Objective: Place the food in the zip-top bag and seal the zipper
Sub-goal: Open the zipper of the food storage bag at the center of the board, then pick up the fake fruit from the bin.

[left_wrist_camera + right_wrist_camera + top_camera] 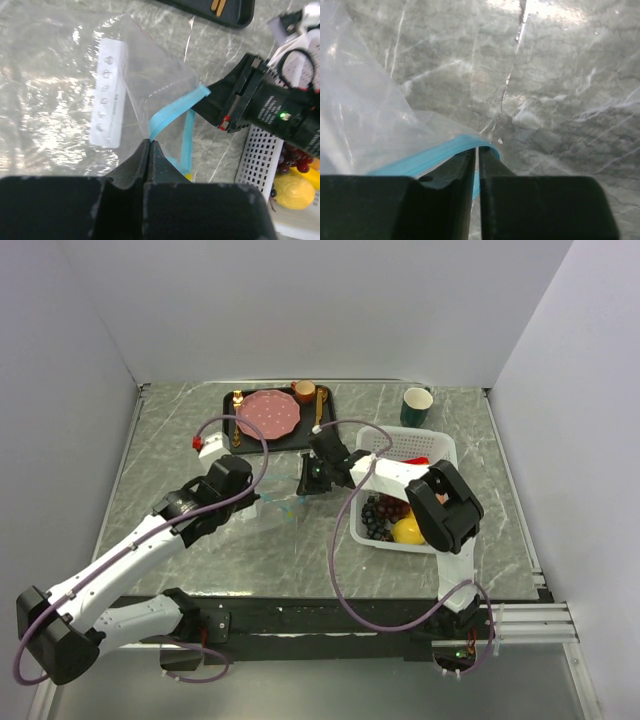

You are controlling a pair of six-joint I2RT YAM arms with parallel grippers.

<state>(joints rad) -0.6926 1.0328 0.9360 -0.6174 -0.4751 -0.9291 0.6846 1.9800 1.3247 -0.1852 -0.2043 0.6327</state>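
The clear zip-top bag (278, 502) hangs low over the marble table between my two grippers. My left gripper (150, 141) is shut on the teal-blue zipper (172, 107) at one point of the mouth. At the other end of the strip my right gripper (478, 149) has the zipper (430, 155) running into the thin slit between its jaws and looping over one tip. The bag (150, 75) holds no food; only its white label (110, 95) shows. The food lies in the white basket (440, 445): purple grapes (380, 515), a yellow lemon (407, 530), a red chili (418, 460).
A black tray (325, 430) at the back carries a pink plate (268, 412), gold cutlery and an orange cup (303, 392). A green cup (416, 403) stands behind the basket.
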